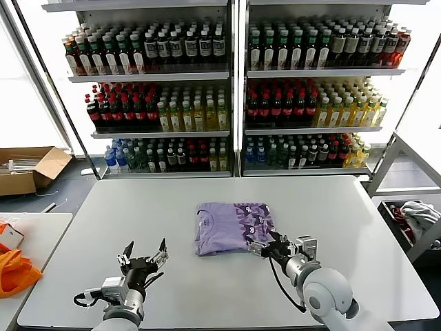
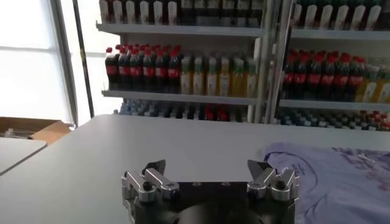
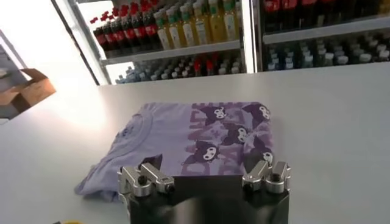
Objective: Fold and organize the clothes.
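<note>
The clothes are one lavender T-shirt [image 1: 231, 226], folded into a rough rectangle on the white table [image 1: 358, 234], with its darker purple cartoon print facing up on its right half. My right gripper [image 1: 265, 246] stands open at the shirt's near right corner, nothing between its fingers. The right wrist view shows the shirt [image 3: 195, 137] just beyond the open right gripper [image 3: 205, 163]. My left gripper [image 1: 145, 254] is open over bare table, well to the left of the shirt. In the left wrist view the left gripper [image 2: 206, 165] is empty and the shirt [image 2: 341, 176] lies off to one side.
Tall shelves of bottled drinks [image 1: 234, 89] stand behind the table. An orange fabric item [image 1: 14, 270] lies on a side table [image 1: 45, 234] at the left, a cardboard box [image 1: 27, 169] behind it. A cart with cloth [image 1: 413, 217] stands at the right.
</note>
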Motion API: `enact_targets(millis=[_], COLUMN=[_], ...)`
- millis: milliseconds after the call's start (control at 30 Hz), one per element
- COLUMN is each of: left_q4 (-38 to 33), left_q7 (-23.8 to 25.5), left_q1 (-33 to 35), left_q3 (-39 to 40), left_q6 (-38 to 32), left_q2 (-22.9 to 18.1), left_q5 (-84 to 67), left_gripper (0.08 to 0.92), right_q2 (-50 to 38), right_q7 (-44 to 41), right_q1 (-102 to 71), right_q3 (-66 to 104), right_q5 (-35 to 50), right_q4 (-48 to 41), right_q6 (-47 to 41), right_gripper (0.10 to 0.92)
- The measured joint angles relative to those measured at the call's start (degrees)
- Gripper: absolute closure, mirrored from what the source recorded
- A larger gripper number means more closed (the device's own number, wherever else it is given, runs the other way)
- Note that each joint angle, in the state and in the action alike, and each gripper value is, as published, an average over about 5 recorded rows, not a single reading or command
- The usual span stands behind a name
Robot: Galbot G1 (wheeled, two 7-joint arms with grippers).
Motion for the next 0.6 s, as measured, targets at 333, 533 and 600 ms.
enact_targets(millis=[333, 533, 600], left_q4=[0.18, 0.18, 0.12], left_q7=[0.50, 0.69, 0.68], left_q1=[0.79, 0.84, 0.82], left_q3=[0.55, 0.31, 0.13], left_q6=[-0.20, -0.17, -0.24], left_q2=[-0.35, -0.08, -0.07], left_q5=[0.76, 0.76, 0.73], left_gripper=[0.177, 0.177, 0.177], right_q2=[1.70, 2.41, 2.61], right_q7=[3.07, 5.05, 5.44], right_q1=[-0.98, -1.26, -1.46], right_q3=[0.73, 1.44, 1.85], right_q5=[5.00, 7.86, 8.61], right_q4=[-1.90, -3.57, -3.85], right_q6=[0.05, 0.13, 0.24], right_gripper=[0.203, 0.203, 0.203])
